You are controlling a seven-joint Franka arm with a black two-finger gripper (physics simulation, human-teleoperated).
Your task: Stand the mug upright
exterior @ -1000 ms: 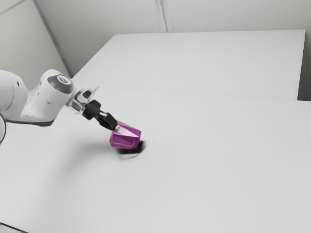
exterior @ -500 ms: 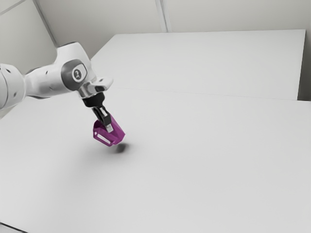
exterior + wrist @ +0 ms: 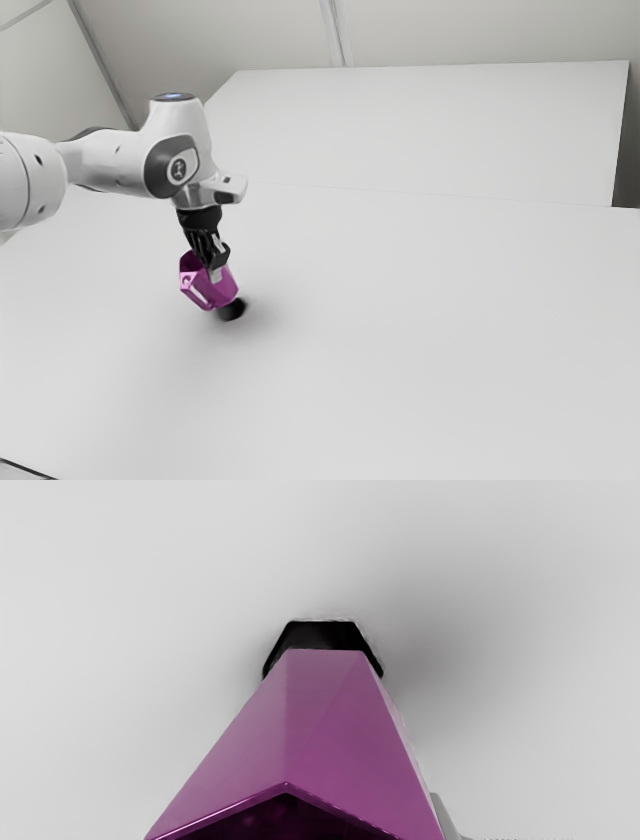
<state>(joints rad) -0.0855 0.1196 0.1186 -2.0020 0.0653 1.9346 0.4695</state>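
Observation:
In the exterior view my gripper (image 3: 213, 268) points down with its fingers on the upper part of the magenta faceted mug (image 3: 226, 290). The mug leans, its mouth toward the exterior view's upper left, its base toward the lower right, and its handle on the left side. A black patch lies under the base. Seen from the wrist, the mug (image 3: 320, 720) stretches away from the gripper (image 3: 297, 825), rim nearest and base farthest. One grey fingertip shows against the mug's side; the other is hidden by the mug.
The white table (image 3: 400, 330) spreads around the mug. Behind it in the exterior view is another pale flat surface (image 3: 430, 130), with walls beyond. A thin dark line crosses the exterior view's lower left corner.
My hand has swung from a slanted pose to pointing more steeply down, carrying the mug toward the exterior view's left. The mug has turned with it, its mouth now facing more upward.

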